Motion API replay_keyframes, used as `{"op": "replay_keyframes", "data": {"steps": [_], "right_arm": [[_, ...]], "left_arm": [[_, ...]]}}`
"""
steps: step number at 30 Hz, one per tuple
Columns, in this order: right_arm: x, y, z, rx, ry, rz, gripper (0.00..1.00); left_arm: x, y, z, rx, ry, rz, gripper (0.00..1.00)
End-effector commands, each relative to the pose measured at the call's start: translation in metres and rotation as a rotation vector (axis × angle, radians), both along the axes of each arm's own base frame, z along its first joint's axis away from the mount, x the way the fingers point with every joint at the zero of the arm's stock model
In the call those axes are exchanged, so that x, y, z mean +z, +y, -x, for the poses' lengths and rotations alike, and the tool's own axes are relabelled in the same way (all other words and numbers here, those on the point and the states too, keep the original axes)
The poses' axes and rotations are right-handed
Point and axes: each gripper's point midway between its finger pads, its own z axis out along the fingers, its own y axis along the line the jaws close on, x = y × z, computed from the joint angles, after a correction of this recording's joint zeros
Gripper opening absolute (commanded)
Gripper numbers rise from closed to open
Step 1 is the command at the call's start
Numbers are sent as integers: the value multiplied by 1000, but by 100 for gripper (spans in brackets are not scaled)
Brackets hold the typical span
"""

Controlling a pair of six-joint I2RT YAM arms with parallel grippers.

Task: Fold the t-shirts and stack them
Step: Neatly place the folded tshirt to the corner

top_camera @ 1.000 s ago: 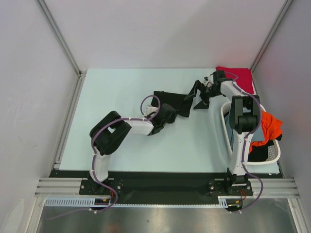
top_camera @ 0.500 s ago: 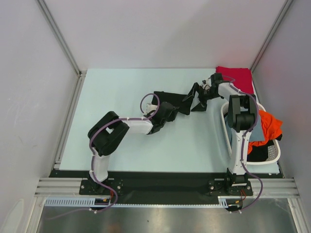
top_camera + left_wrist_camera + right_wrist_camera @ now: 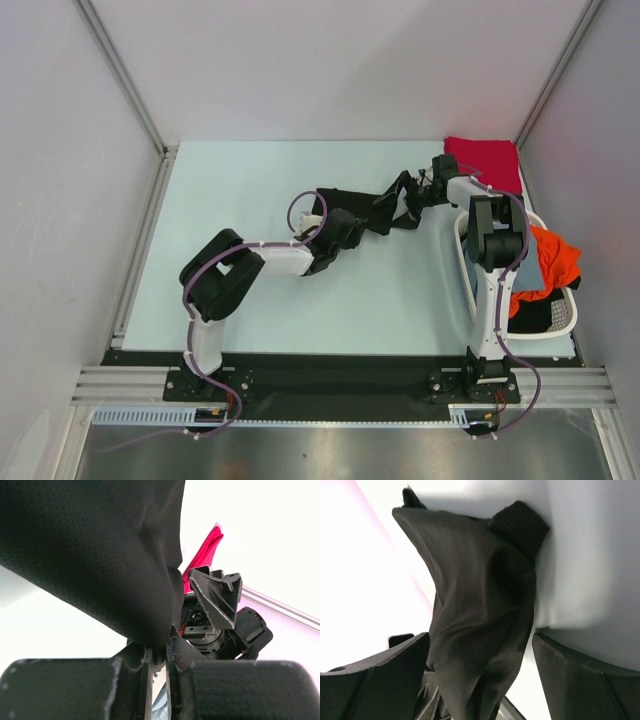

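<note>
The black t-shirt (image 3: 372, 212) spans the table (image 3: 250, 180) between 2 pincers. The left pincer (image 3: 159, 655) is clamped on one edge; the right pincer (image 3: 480, 667) gapes wide around the other. Best to close it deep on cloth before spreading.

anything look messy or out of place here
The soft black t-shirt is bunched mid-table, not flat, pinched in the left claw. An orange t-shirt spills over the rim of the white plastic basket.
</note>
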Motion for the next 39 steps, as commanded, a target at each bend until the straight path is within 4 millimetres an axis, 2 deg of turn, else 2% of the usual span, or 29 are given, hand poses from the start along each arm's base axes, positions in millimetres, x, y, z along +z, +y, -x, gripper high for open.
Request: {"op": "replay_keyframes", "data": {"steps": [1, 11, 16, 18, 19, 24, 25, 27, 28, 29, 30, 31, 32, 33, 34, 35, 36, 37, 38, 39], "right_arm": [[-8, 0, -8, -42, 16, 5, 89], [-24, -6, -19, -55, 2, 55, 82], [-23, -10, -32, -67, -57, 82, 78], [-26, -11, -36, -60, -67, 92, 74], [-27, -12, -38, -57, -72, 102, 69], [-24, -11, -45, -44, -114, 118, 62], [-23, -10, -46, -43, -123, 119, 53], [-22, -11, -48, -43, -142, 123, 44], [-21, -11, -48, -38, -156, 130, 33], [-20, -12, -50, -38, -170, 149, 26], [-17, -13, -52, -36, -188, 160, 22], [-12, -12, -55, -17, -230, 175, 13], [-10, -13, -58, -11, -254, 200, 7], [-12, -14, -54, 13, -245, 229, 5], [-2, -14, -61, 34, -290, 256, 0], [-8, -16, -54, 90, -299, 330, 0], [-4, -17, -55, 117, -325, 363, 0], [1, -17, -57, 137, -351, 398, 0], [-1, -23, -55, 165, -368, 471, 0], [1, -27, -56, 170, -382, 500, 0]], "left_arm": [[52, 0, -12, 18, -91, 71, 0], [54, -1, -11, 10, -94, 77, 1], [55, 0, -11, 8, -95, 77, 1], [54, 0, -9, 5, -93, 76, 1], [53, 0, -8, 4, -90, 76, 1], [49, 2, -5, -1, -87, 79, 3], [50, 1, -4, -5, -87, 82, 6], [47, 2, -3, -8, -76, 79, 12], [46, 0, 1, -27, -68, 82, 20], [42, 1, 3, -33, -65, 81, 25], [44, 0, 6, -48, -67, 86, 32], [42, -4, 13, -100, -69, 76, 46], [41, -5, 18, -134, -70, 71, 54], [34, -2, 26, -163, -58, 46, 57], [41, 1, 32, -204, -96, 8, 58], [33, 2, 48, -269, -97, -16, 59], [35, 2, 58, -324, -121, -39, 59], [51, 2, 72, -408, -181, -74, 59], [46, -1, 94, -500, -163, -105, 60], [47, 2, 107, -546, -184, -142, 60]]}}
